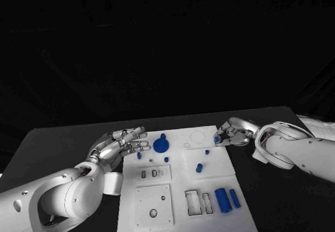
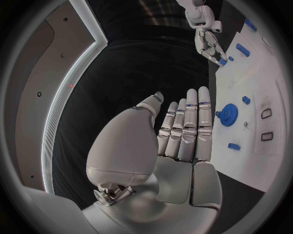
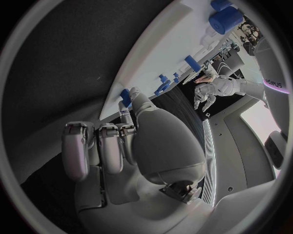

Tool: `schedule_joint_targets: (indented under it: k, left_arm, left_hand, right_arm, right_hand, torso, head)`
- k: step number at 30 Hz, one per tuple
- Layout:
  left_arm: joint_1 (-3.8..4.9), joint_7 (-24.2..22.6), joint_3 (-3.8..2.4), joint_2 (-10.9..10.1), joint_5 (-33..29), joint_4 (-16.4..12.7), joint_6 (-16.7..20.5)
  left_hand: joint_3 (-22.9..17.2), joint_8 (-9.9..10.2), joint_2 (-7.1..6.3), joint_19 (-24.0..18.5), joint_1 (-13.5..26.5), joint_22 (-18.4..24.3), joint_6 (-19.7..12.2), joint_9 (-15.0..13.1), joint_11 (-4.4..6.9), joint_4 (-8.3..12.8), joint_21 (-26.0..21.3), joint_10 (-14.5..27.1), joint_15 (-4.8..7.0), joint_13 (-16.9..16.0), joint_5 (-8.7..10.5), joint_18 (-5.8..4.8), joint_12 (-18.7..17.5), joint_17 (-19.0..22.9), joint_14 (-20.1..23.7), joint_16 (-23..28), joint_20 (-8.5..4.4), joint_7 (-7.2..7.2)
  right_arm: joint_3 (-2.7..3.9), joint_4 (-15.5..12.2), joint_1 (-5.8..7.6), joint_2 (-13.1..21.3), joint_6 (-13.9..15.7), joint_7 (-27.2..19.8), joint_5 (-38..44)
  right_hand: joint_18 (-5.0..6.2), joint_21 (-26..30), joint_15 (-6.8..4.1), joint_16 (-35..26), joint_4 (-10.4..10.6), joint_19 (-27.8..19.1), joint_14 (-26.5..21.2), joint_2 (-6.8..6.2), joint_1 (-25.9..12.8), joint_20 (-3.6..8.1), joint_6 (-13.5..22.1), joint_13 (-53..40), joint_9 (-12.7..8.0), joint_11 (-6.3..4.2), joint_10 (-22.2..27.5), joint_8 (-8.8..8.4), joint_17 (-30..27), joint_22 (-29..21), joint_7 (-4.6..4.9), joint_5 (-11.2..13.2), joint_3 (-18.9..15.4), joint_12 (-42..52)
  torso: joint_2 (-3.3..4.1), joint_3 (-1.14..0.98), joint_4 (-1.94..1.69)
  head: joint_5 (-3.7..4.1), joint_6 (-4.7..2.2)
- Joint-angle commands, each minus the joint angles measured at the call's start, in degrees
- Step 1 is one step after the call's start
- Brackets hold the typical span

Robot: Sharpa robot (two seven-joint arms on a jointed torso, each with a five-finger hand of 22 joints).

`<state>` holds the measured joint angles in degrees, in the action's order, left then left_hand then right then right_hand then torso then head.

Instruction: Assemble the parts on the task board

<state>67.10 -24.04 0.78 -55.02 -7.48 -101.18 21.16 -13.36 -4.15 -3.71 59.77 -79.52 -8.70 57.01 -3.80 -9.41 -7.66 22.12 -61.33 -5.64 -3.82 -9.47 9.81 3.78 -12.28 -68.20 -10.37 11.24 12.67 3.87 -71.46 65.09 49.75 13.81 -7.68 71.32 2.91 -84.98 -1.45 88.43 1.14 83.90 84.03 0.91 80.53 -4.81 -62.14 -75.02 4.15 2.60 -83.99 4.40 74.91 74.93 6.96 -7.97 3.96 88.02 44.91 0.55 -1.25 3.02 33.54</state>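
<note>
Two hands are over the task board [image 1: 220, 208] on the black tabletop [image 1: 53, 140], and only one has anything in it. The right hand [image 1: 232, 132] pinches a small blue part [image 1: 217, 139] at its fingertips, just over the board's far edge on its own side. It's a fingertip hold on a tiny piece, so to my eye a slip is the real danger: tilt it on the way down and it could jam at the mouth of a socket or drop and roll off the plate. The left hand [image 1: 122, 143] hovers flat, fingers straight and holding nothing, just beside the blue gear [image 1: 161, 145]. If it drifts toward the board, those fingers could nudge the gear or the little pegs [image 1: 166, 159] near it.
</note>
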Motion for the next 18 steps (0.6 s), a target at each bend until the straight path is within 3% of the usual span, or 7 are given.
schedule_joint_targets:
  k: [1, 11, 18]
  left_arm:
    - [0.02, -0.1, -0.03, 0.1, -0.1, -0.1, -1.2]
    - [0.02, 0.0, -0.03, 0.1, -0.1, -0.1, -1.2]
    - [0.02, 0.0, -0.02, 0.0, -0.1, 0.0, -1.3]
  left_hand:
    - [-0.1, 0.3, -0.07, -0.4, -0.3, 0.1, -0.2, 0.0, 0.15, 0.4, 0.0, 0.4, 0.12, 0.0, 0.24, 0.46, -0.1, -0.1, 0.4, 0.3, -0.11, 0.17]
    - [-0.1, 0.3, -0.07, -0.5, -0.4, 0.1, -0.2, 0.0, 0.14, 0.5, 0.0, 0.4, 0.11, 0.0, 0.25, 0.46, -0.1, -0.1, 0.4, 0.4, -0.10, 0.18]
    - [-0.1, 0.3, -0.07, -0.5, -0.4, 0.1, -0.2, 0.0, 0.14, 0.5, 0.0, 0.4, 0.11, 0.0, 0.25, 0.46, -0.1, -0.1, 0.4, 0.4, -0.10, 0.18]
  right_arm:
    - [0.01, 0.1, -0.06, -0.2, -0.6, 0.0, 0.8]
    - [0.04, -0.1, -0.03, -0.6, 2.9, -0.4, 1.4]
    - [0.42, -4.1, 0.28, -0.4, 7.0, 1.1, 1.4]
  right_hand:
    - [-0.60, -0.4, -0.42, 0.3, -0.1, 1.2, 5.3, 0.86, 0.1, 0.53, -0.9, -14.0, 0.2, -0.49, -5.3, 0.35, 11.8, 4.4, -0.09, 0.3, 0.6, 0.4]
    - [-0.67, -0.5, -1.65, 0.4, -1.2, 1.4, 5.4, 2.29, 0.1, 1.56, -4.9, -14.5, 0.9, -1.99, -5.7, 1.71, 12.1, 4.7, -1.85, 0.7, 3.2, 1.2]
    - [-0.72, -0.6, -2.05, 0.5, -1.4, 1.5, 5.4, 2.47, -1.0, 2.07, -5.2, -14.6, 1.1, -2.30, -5.7, 1.59, 12.3, 4.9, -2.14, -1.1, 4.5, 1.4]
  torso:
    - [0.00, 0.01, -0.02]
    - [-0.03, 0.01, -0.08]
    - [-0.05, 0.08, -0.04]
  head:
    - [0.02, 0.05]
    - [0.06, 0.25]
    - [-0.33, 0.35]
